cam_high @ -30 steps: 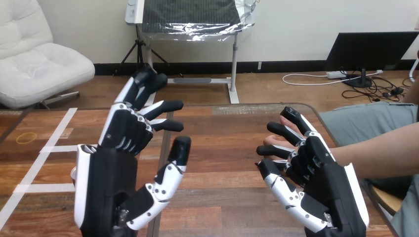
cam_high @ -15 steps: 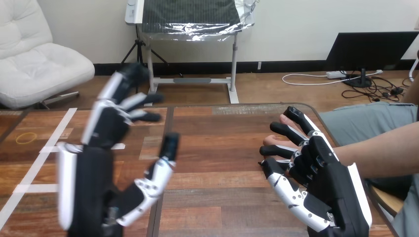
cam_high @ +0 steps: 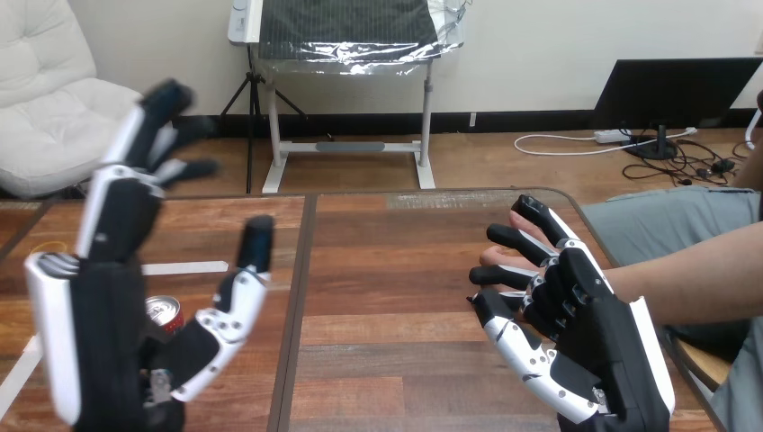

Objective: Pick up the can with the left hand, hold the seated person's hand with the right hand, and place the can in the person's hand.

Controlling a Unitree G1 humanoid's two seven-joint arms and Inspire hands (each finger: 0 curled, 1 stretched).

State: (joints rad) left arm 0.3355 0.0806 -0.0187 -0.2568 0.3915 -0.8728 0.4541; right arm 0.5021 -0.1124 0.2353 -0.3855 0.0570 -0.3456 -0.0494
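Observation:
A red can point(cam_high: 166, 313) with a silver top stands upright on the wooden table point(cam_high: 387, 270) at the near left. My left hand point(cam_high: 108, 315) is raised in front of it, open, fingers spread upward and thumb out to the right; the can shows between palm and thumb, untouched. At the right, my right hand point(cam_high: 594, 333) is open with its fingers stretched out over the person's hand point(cam_high: 491, 259), which lies under it with fingertips showing. I cannot tell whether the two touch. The person's forearm point(cam_high: 693, 274) comes in from the right edge.
White tape strips point(cam_high: 184, 267) run across the table's left part. A dark seam point(cam_high: 297, 297) divides the tabletop left of centre. Bare wood lies between my two hands.
My left hand has swung to the left and slightly up, uncovering the can behind it. My right hand and the person's hand have stayed about where they were.

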